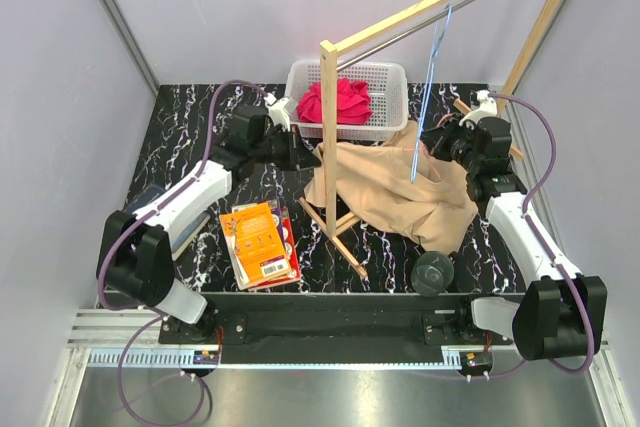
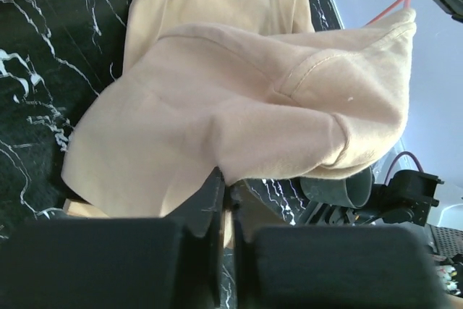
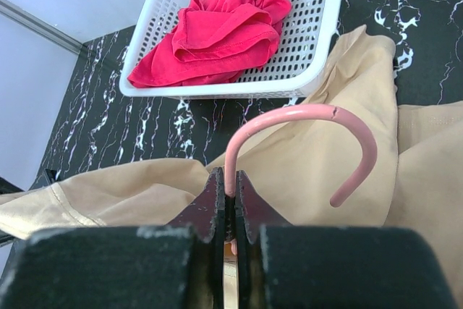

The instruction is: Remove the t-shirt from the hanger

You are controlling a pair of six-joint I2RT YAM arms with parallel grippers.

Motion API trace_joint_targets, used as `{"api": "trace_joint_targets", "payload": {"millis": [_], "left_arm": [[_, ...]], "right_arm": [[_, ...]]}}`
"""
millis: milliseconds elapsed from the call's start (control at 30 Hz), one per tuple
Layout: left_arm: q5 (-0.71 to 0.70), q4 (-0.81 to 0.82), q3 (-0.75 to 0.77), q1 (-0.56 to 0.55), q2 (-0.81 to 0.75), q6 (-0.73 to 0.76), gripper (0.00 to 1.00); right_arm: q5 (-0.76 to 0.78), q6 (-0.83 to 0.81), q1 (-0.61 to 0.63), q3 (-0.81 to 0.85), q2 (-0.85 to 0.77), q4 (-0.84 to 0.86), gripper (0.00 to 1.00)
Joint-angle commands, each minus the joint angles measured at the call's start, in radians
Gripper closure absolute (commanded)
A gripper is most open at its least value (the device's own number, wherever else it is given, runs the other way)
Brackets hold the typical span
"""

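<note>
Pinching shut, left hand [image 2: 226,180] grips t-shirt [image 2: 239,99], right hand [image 3: 230,181] grips pink hanger hook [image 3: 304,113].

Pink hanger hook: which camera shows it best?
Right wrist: the hook arches in full, its stem pinched in the shut right tool. Left wrist shows only a short pink stretch at the top right corner above the t-shirt; top external, barely a thin pink line.
</note>
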Motion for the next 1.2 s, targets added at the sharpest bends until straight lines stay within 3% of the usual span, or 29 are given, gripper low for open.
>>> {"api": "trace_joint_targets", "payload": {"millis": [0,167,433,700,1167], "left_arm": [[-0.010,0.022,0.077,0.001,-0.040,0.016,1.00],[-0.095,-0.092,0.159,0.006,-0.131,0.063,1.00],[-0.306,-0.107,0.169,0.013,-0.319,0.054,1.00],[-0.520,-0.104,0.036,0.087,-0.488,-0.024,1.00],[-0.662,-0.127,-0.127,0.179,-0.583,-0.115,1.00]], "right_arm": [[-0.011,0.021,-0.002,-0.001,-0.042,0.017,1.00],[0.003,0.007,-0.002,-0.002,-0.049,0.007,1.00],[0.040,-0.014,-0.001,-0.007,-0.065,-0.003,1.00],[0.129,-0.014,-0.002,-0.027,-0.102,-0.015,1.00],[0.224,0.032,-0.054,-0.074,-0.174,-0.013,1.00]]}}
